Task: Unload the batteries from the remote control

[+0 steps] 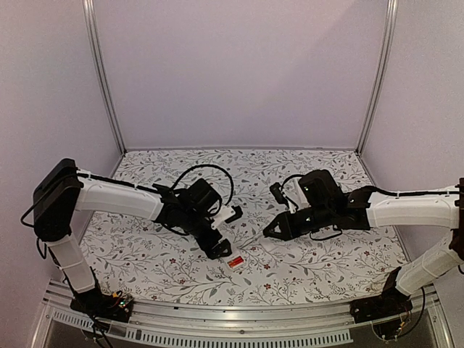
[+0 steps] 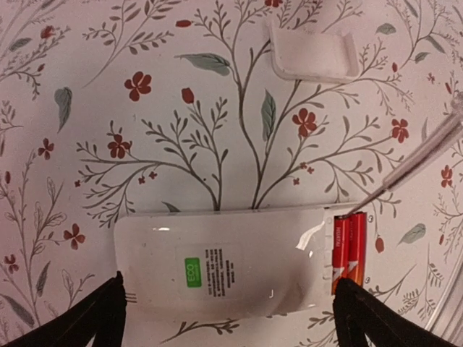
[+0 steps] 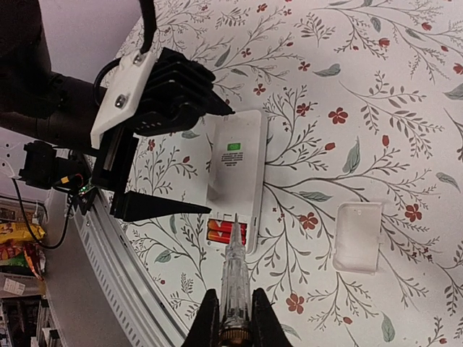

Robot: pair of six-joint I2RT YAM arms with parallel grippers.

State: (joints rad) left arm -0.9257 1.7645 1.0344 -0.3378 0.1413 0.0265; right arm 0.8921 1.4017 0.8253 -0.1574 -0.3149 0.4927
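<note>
Nearest you, your right fingers [image 3: 206,325] are pinched tight on a screwdriver [image 3: 233,282], its tip right at the edge of the batteries [image 3: 226,231]. By that angle, it's your pry tool. The two red batteries sit side by side in the open end of the remote [image 2: 224,264], which lies back-up on the counter [image 2: 181,94]. Your left fingers [image 2: 98,318] are spread wide, straddling the remote end to end, likely to stop it sliding. I can't tell whether they actually press on it. Beyond, the cover [image 2: 312,52] lies well apart, out of the way.
</note>
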